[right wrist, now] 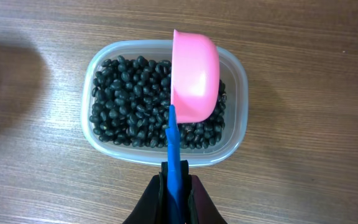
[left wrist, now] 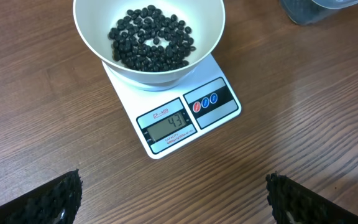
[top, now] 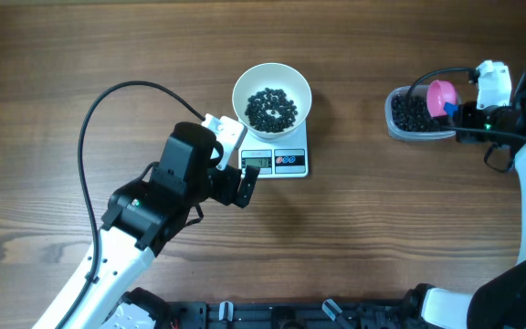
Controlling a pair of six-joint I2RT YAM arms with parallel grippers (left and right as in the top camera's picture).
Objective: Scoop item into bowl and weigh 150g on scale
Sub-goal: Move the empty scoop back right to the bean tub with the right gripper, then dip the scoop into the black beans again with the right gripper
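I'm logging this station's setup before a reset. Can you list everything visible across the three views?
beans in bowl: one shallow heap, black, at the bottom of the bowl
beans in tub: one larger heap, black, filling the tub
bowl: one, white, standing on the scale
scale: one, white with a grey display reading 43, mid-table
tub: one, clear plastic, on the table's right side
scoop: one, pink with a blue handle, over the tub
cables: two, black, one looping at each arm
table: one, brown wood grain, under everything
left gripper: one, black fingers, open, empty, near the scale's display edge
right gripper: one, black, shut on the scoop's handle
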